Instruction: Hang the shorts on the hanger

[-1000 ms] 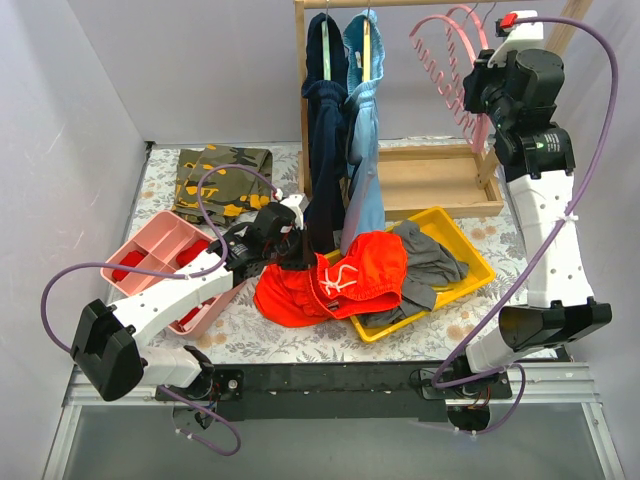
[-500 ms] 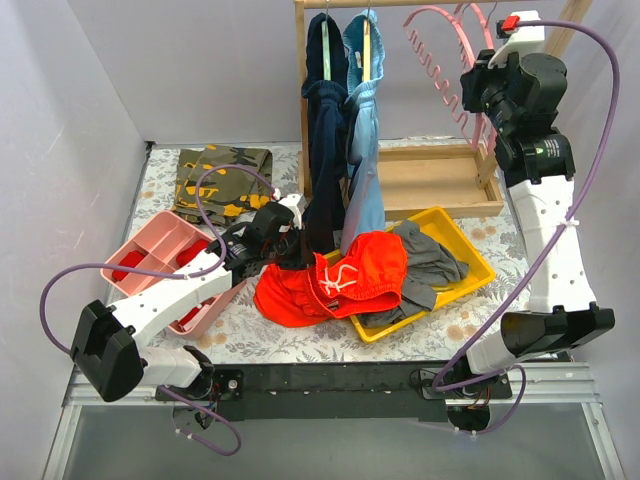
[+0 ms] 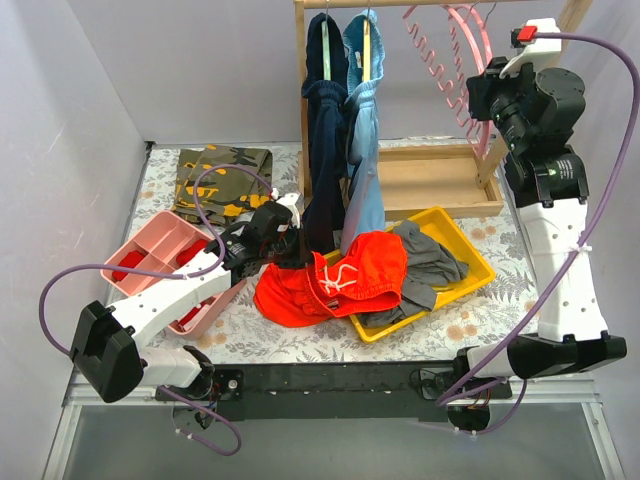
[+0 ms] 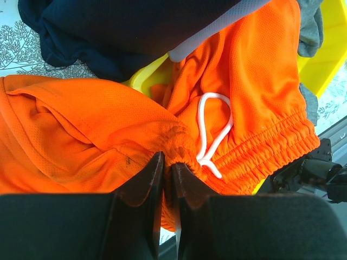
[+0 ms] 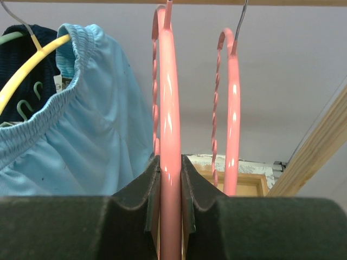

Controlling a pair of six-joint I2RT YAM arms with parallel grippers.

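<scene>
The red-orange shorts (image 3: 335,278) lie half over the yellow tray (image 3: 470,248) and half on the table, white drawstring (image 4: 212,130) showing. My left gripper (image 3: 277,243) is shut on the shorts' waistband (image 4: 169,162) at their left edge. The pink hanger (image 3: 452,50) hangs at the rack's upper right. My right gripper (image 3: 487,88) is raised high and shut on one of its arms (image 5: 169,162). A second pink hanger (image 5: 232,114) hangs just to the right of it.
A wooden rack (image 3: 440,180) holds a dark navy garment (image 3: 325,120) and light blue shorts (image 3: 364,130) on a yellow hanger (image 5: 27,76). A grey garment (image 3: 432,262) lies in the tray. A pink divided bin (image 3: 160,255) and camouflage cloth (image 3: 222,175) sit left.
My right arm has swung up and to the right, carrying the pink hanger higher along the rail. My left gripper and the shorts have stayed put.
</scene>
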